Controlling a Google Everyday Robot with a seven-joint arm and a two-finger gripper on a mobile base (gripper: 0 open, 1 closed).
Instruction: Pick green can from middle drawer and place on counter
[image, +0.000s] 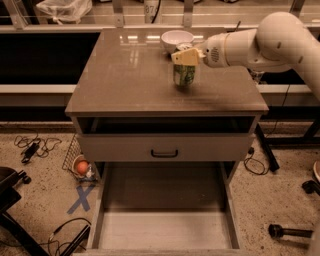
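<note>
The green can (184, 75) is upright over the right middle of the counter (125, 75), its base at or just above the surface. My gripper (184, 56) comes in from the right on a white arm and is shut on the can's top, its pale fingers (186, 56) around the can's upper side. The middle drawer (165, 225) is pulled fully out below, its pale floor bare.
A white bowl (177, 40) stands at the counter's back, just behind the can. A grey drawer front with a black handle (164, 153) sits above the open drawer. Cables, a wire basket with an orange ball (81, 167) and a blue tape cross (81, 198) lie on the floor at left.
</note>
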